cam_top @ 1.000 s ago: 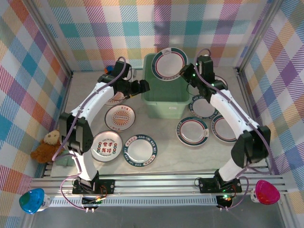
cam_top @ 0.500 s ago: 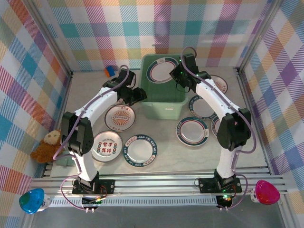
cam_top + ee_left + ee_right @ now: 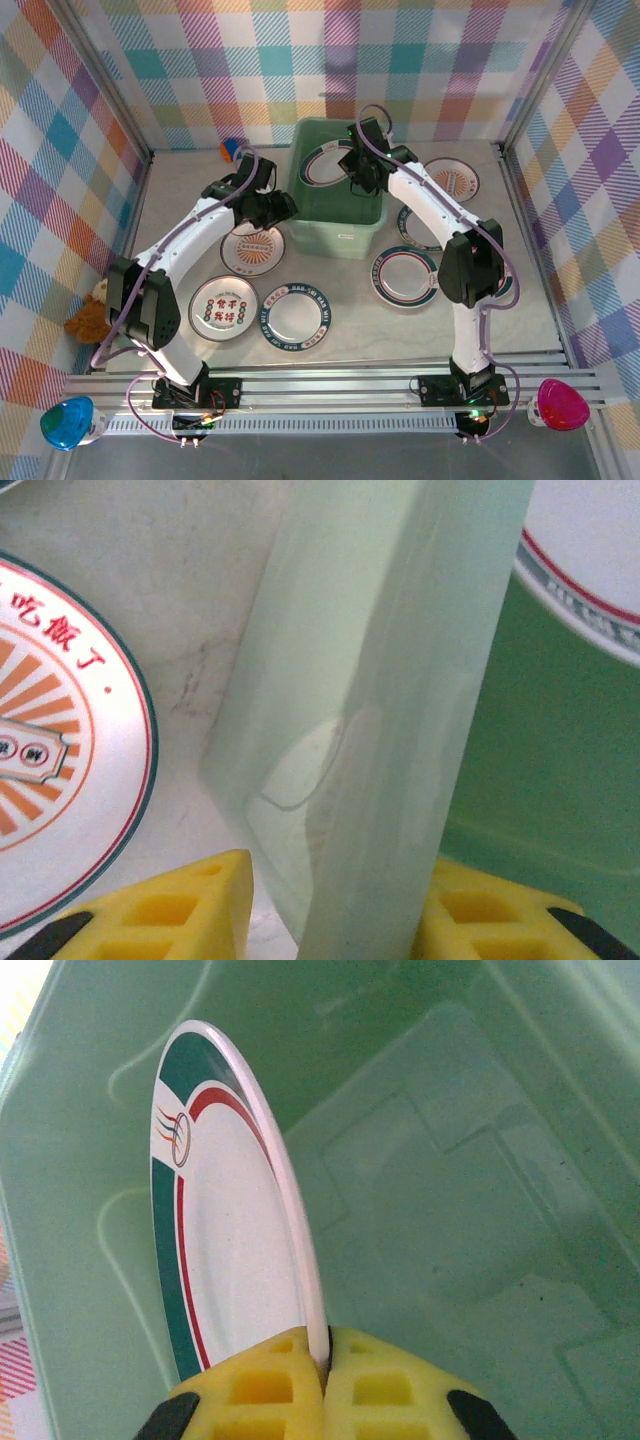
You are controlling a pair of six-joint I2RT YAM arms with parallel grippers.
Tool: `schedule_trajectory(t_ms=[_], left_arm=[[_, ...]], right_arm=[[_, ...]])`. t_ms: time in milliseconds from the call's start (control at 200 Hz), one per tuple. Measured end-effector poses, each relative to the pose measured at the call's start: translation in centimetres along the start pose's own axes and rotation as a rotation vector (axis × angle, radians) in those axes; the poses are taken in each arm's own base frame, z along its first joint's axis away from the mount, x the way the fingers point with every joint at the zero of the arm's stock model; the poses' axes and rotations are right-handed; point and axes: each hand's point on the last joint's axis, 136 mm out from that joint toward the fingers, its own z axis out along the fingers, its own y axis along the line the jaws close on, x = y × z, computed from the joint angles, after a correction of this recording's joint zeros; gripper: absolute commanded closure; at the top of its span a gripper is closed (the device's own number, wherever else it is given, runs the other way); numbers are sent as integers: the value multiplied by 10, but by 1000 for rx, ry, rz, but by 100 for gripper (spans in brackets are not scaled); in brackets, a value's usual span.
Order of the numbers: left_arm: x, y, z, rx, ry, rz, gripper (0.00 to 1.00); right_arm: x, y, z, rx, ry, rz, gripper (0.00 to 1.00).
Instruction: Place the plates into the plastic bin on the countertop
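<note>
Right arm has swung in since a second ago, carrying its plate [image 3: 230, 1250] from over the bin's [image 3: 340, 235] far rim down inside it. The left gripper [image 3: 285, 205] has come onto the bin's left wall and its jaws have narrowed.

The right gripper [image 3: 325, 1360] is shut tight on the plate's rim, pads pressed to either face. The plate hangs inside the bin, towards the far left corner, clear of the floor as far as the wrist view shows. It stretches straight out ahead of the fingers, nearly edge-on to them. Its printed face is turned to the bin's left wall, and the bare floor lies beyond and to its right. From above the face shows as a tilted oval, so it leans rather than lies flat. Likely it must be tipped towards level before letting go, or it will land on its edge.

The left gripper [image 3: 340, 900] straddles the bin's left wall, one finger outside, one inside, part closed; whether it pinches yet I cannot tell. A sunburst plate [image 3: 252, 247] lies just outside that wall, and other plates rest on the countertop [image 3: 450, 330] near and right of the bin.
</note>
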Motion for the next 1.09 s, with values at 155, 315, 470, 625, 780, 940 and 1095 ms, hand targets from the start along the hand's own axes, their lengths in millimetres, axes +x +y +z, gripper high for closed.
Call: schedule_trajectory(t_ms=[155, 315, 470, 625, 780, 940, 1095], left_arm=[[7, 2, -3, -1, 6, -3, 62], [9, 2, -5, -5, 5, -5, 62], [15, 3, -8, -14, -2, -7, 62], [25, 5, -13, -18, 0, -11, 62], [33, 3, -15, -21, 2, -12, 63], [38, 2, -17, -22, 6, -14, 60], [37, 2, -23, -32, -6, -3, 51]], right_arm=[[1, 0, -7, 37, -24, 21, 100], [9, 7, -16, 53, -45, 27, 100], [18, 15, -24, 68, -61, 39, 100], [28, 14, -26, 100, -68, 58, 100], [35, 4, -31, 159, -96, 74, 100], [37, -1, -36, 186, -125, 112, 100], [39, -4, -38, 210, -154, 167, 100]])
